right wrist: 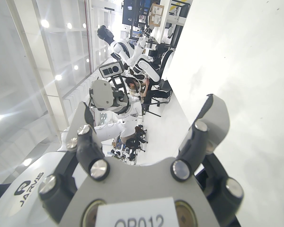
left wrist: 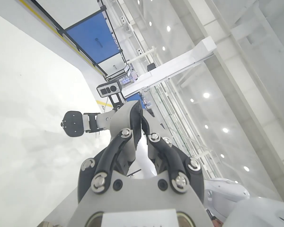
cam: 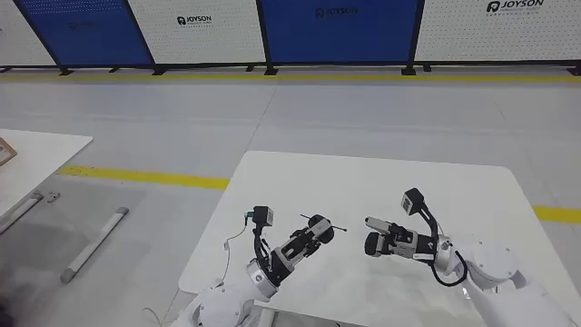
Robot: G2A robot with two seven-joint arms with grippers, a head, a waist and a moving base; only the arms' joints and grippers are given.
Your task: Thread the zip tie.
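The left gripper, fingers pressed together, clamps the thin black zip tie above the near middle of the table. The tie's long axis runs left-right, its free end pointing at the right gripper (fingers spread, empty), near on the right.

Zip tie too thin for me to tell head from tail, its middle hidden inside my clamped left gripper.

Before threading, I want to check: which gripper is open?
The right gripper: it is spread wide with nothing in it. The left gripper is shut on the zip tie.
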